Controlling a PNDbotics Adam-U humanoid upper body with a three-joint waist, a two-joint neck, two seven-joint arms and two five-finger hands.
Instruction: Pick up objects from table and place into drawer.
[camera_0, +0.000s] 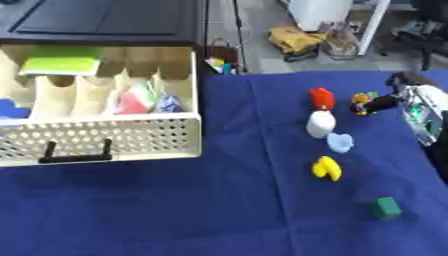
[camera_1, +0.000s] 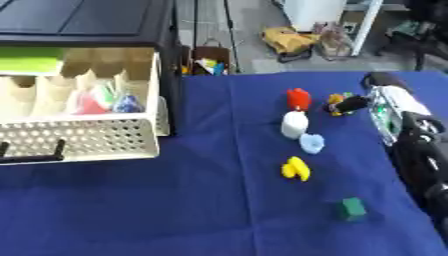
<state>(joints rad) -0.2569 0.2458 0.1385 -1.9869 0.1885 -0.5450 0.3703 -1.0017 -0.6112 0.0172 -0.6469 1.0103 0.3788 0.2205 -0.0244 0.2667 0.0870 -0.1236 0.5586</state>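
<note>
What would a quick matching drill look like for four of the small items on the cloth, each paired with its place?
Things:
1. red object
2. yellow object
3. green block
4. light blue object

Places:
A. nearest the front edge
B. farthest back in the row
C. just in front of the white object
D. between light blue and green

Pairs: 1-B, 2-D, 3-A, 4-C

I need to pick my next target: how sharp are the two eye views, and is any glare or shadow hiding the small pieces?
Left eye view: soft throughout; the yellow piece and green block read only as blobs of colour. Right eye view: equally soft; the right hand by the small orange thing is smeared, fingers indistinct. Either view: even light, no glare, faint shadow under the drawer.
</note>
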